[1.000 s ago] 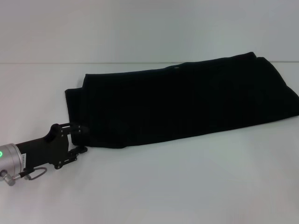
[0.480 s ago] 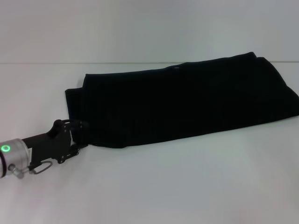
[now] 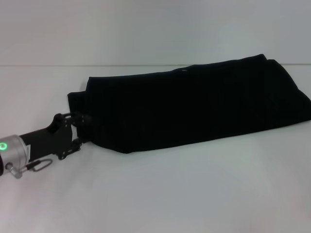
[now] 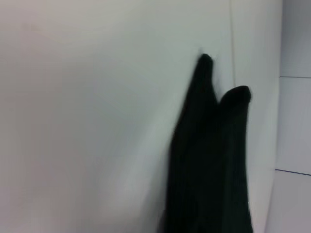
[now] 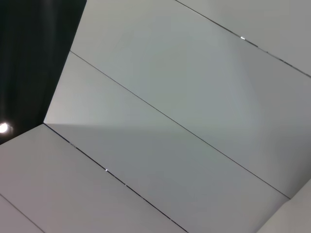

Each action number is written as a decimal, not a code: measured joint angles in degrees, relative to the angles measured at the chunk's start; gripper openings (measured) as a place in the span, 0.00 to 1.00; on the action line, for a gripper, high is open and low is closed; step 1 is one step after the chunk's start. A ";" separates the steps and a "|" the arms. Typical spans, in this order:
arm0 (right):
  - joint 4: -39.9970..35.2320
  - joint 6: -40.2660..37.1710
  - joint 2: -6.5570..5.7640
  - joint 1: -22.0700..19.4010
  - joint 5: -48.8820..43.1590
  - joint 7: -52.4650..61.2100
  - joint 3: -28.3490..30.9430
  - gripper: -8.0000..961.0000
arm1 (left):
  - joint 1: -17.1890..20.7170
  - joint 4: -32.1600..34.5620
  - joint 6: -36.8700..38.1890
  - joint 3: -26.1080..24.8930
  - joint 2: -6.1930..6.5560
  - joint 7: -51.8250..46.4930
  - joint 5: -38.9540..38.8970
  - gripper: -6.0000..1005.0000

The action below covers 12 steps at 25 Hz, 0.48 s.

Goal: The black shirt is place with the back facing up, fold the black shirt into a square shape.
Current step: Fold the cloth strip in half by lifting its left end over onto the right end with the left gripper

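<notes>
left tool [image 3: 81, 130] at near-left hem of folded soft black fabric shirt [image 3: 194, 107] | finger spread unclear | bare white worktop [image 3: 194, 189] in front | shirt's right end cut off

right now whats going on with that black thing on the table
It is the black shirt, already folded into a long band lying across the white table. The left gripper is at the shirt's left end, near its front corner, with its fingers right against the fabric edge. The right arm is out of sight; its wrist camera shows pale panels and a dark area, so it appears parked. The shirt is not yet a square.
</notes>
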 joint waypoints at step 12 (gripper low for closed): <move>0.00 -0.06 -0.08 0.22 0.00 0.00 0.01 0.89 | 1.05 -0.28 0.79 0.44 0.25 -0.55 3.50 0.58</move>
